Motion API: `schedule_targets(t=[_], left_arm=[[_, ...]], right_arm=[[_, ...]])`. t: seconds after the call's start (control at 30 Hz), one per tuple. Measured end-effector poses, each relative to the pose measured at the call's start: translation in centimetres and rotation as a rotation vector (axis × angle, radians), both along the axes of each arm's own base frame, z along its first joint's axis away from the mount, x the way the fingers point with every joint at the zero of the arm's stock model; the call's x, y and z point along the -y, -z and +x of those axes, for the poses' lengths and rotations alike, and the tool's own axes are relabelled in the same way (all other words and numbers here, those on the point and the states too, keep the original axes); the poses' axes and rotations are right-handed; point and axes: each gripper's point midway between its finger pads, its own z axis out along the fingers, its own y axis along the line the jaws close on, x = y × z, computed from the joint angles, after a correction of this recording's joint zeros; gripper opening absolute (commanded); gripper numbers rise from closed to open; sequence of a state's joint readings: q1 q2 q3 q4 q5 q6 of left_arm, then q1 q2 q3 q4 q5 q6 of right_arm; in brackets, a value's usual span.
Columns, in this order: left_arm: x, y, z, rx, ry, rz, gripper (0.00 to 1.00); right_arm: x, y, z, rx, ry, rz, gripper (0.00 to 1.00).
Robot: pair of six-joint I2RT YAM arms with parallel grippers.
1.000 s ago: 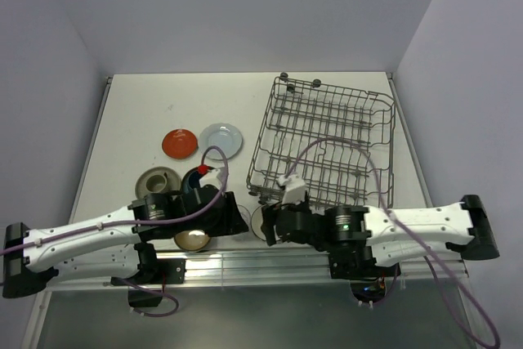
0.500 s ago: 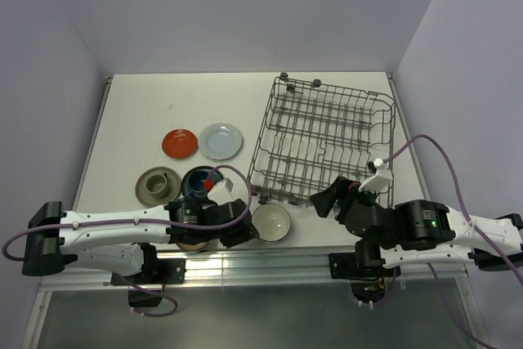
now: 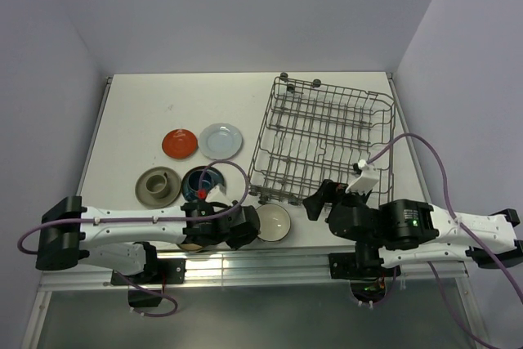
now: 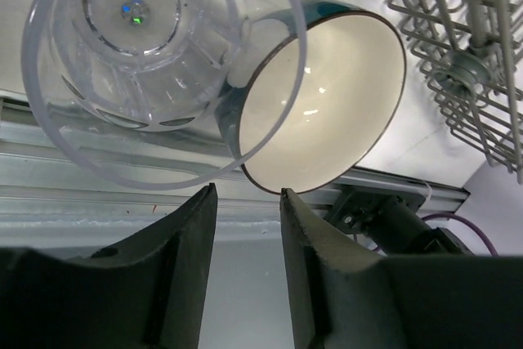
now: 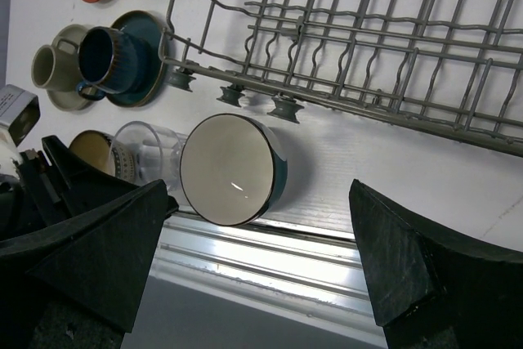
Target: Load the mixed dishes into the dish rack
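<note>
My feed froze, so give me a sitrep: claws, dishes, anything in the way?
Left claw part open, empty, at bowl rim. Right claw wide open, empty. No dishes in rack. Glass crowds the bowl.

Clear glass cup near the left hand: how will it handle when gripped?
Likely rigid but fragile: the clear glass cup looks thin-walled. Probably slippery, its surface being smooth and glossy. It sits right by the cream/teal bowl, so a push may well clink them together.
</note>
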State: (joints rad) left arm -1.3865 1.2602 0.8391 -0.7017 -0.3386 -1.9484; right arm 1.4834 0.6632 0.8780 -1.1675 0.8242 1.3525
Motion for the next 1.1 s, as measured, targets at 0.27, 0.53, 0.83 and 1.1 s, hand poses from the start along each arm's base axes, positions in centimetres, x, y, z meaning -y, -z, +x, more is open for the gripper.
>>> schedule_targets(t=[0.27,0.53,0.83,1.1], left_arm=[[0.1,1.0,-0.6,-0.024,-0.007,0.076,0.45],[0.2,2.1,-0.4,-0.014,-0.011,0.129,0.44],[0.8,3.4,-0.2,-0.01,-0.015,0.176,0.39],[1.3,4.1,0.1,0.0,-0.018,0.215,0.3]], right_arm=[[0.9,0.0,-0.2,-0.001,-0.004,0.058,0.99],[0.9,0.0,-0.3,-0.008,-0.011,0.072,0.99],[0.9,1.0,-0.5,-0.016,-0.016,0.05,0.99],[1.1,1.1,-0.5,-0.016,-0.015,0.061,0.99]])
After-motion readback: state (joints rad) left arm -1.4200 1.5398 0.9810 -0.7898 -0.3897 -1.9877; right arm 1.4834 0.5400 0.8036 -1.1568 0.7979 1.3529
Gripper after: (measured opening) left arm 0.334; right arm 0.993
